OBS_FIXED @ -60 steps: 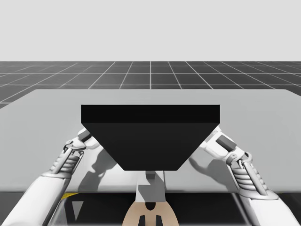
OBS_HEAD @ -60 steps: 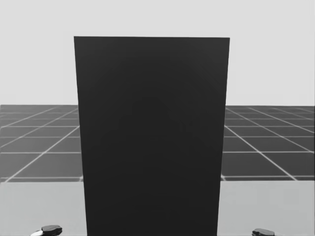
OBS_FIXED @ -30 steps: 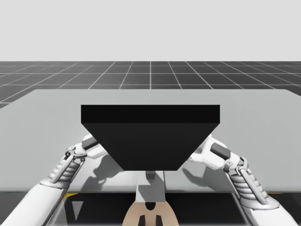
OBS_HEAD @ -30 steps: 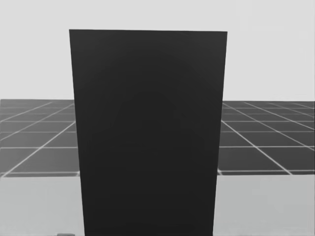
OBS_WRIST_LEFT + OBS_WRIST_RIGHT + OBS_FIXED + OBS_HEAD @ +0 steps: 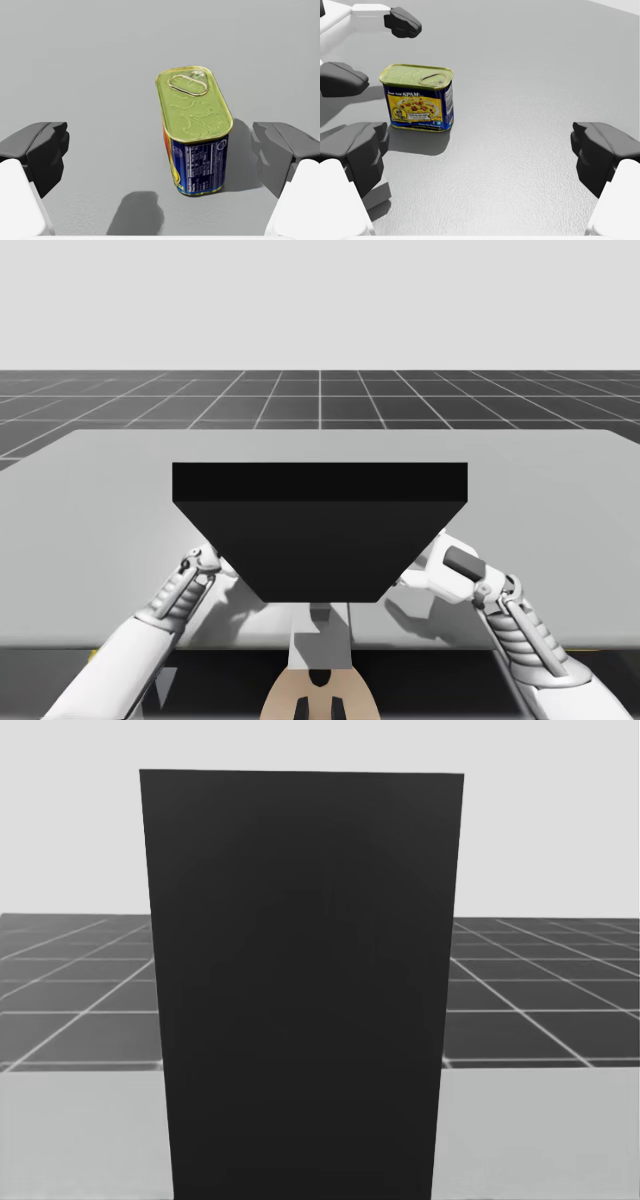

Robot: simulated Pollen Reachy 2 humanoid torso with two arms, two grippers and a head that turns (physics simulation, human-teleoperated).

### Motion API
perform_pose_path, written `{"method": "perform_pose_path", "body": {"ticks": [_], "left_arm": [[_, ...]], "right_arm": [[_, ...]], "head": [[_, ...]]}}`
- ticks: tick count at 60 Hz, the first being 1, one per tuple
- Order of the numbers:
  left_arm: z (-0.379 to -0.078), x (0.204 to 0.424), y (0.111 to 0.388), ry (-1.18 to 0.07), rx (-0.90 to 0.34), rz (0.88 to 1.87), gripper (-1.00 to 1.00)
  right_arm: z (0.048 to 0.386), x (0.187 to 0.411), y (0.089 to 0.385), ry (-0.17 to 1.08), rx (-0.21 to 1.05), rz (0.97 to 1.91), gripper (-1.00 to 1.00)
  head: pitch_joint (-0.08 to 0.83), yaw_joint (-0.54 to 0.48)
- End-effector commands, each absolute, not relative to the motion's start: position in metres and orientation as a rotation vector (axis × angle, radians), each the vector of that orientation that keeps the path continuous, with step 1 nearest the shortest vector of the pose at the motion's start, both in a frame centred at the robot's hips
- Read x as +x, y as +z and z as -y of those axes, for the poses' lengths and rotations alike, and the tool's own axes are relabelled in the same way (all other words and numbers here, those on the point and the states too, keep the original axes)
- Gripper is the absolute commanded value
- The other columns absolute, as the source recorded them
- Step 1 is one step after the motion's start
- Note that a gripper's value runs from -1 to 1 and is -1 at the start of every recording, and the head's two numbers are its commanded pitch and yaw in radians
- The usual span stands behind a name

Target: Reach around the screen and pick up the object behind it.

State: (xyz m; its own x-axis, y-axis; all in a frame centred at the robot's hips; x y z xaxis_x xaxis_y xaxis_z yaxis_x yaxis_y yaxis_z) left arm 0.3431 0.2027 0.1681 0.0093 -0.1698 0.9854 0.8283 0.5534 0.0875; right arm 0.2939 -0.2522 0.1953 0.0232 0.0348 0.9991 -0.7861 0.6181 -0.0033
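A black upright screen (image 5: 320, 530) stands mid-table and takes up the middle of the head view (image 5: 300, 990). Behind it a blue rectangular can (image 5: 197, 130) with a yellow-green pull-tab lid stands upright. My left gripper (image 5: 160, 150) is open, and the can sits between its fingers, nearer one finger and touching neither. My right gripper (image 5: 480, 150) is open too, with the can (image 5: 417, 97) ahead of it and off to one side. Beyond the can, the left gripper (image 5: 372, 50) shows there as well. In the high view my left arm (image 5: 185, 585) and right arm (image 5: 465, 570) reach in at the screen's two sides.
The grey table (image 5: 100, 490) stretches wide on both sides of the screen and behind it. A dark gridded floor (image 5: 320, 400) lies beyond the far edge. Bare tabletop (image 5: 530, 75) surrounds the can.
My left arm has swung inward towards the screen's side, its hand going out of sight behind it. My right arm has drawn slightly back. My head has turned a little.
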Motion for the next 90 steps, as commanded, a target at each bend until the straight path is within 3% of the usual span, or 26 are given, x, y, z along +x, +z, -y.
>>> {"method": "perform_pose_path", "body": {"ticks": [1, 13, 27, 28, 29, 30, 31, 34, 52, 74, 90], "left_arm": [[-0.181, 0.352, 0.16, -0.87, -0.664, 1.314, -1.0], [-0.165, 0.372, 0.149, -0.861, -0.664, 1.279, -1.0], [-0.159, 0.376, 0.139, -0.862, -0.636, 1.251, -0.93], [-0.159, 0.376, 0.138, -0.861, -0.633, 1.248, -0.77], [-0.159, 0.376, 0.137, -0.858, -0.621, 1.245, -0.15], [-0.159, 0.376, 0.136, -0.86, -0.623, 1.244, 0.11], [-0.159, 0.376, 0.136, -0.86, -0.624, 1.244, 0.73], [-0.159, 0.376, 0.135, -0.864, -0.621, 1.238, 0.94], [-0.172, 0.374, 0.141, -0.851, -0.592, 1.248, 1.0], [-0.262, 0.366, 0.192, -0.692, -0.451, 1.368, 1.0], [-0.306, 0.368, 0.234, -0.636, -0.326, 1.435, 1.0]], "right_arm": [[0.251, 0.294, 0.195, 0.722, 0.686, 1.416, -1.0], [0.251, 0.294, 0.196, 0.72, 0.684, 1.421, -1.0], [0.252, 0.294, 0.197, 0.713, 0.681, 1.427, -1.0], [0.252, 0.294, 0.197, 0.713, 0.681, 1.428, -1.0], [0.252, 0.294, 0.197, 0.712, 0.682, 1.429, -1.0], [0.252, 0.294, 0.197, 0.712, 0.682, 1.429, -1.0], [0.252, 0.294, 0.197, 0.712, 0.682, 1.43, -1.0], [0.252, 0.294, 0.197, 0.712, 0.681, 1.431, -1.0], [0.255, 0.294, 0.199, 0.705, 0.682, 1.434, -1.0], [0.255, 0.295, 0.198, 0.705, 0.678, 1.435, -1.0], [0.256, 0.296, 0.198, 0.704, 0.673, 1.435, -1.0]], "head": [[0.074, -0.03], [0.082, -0.03], [0.09, -0.03], [0.091, -0.03], [0.091, -0.04], [0.091, -0.04], [0.091, -0.04], [0.09, -0.04], [0.093, -0.04], [0.086, -0.04], [0.083, -0.05]]}}
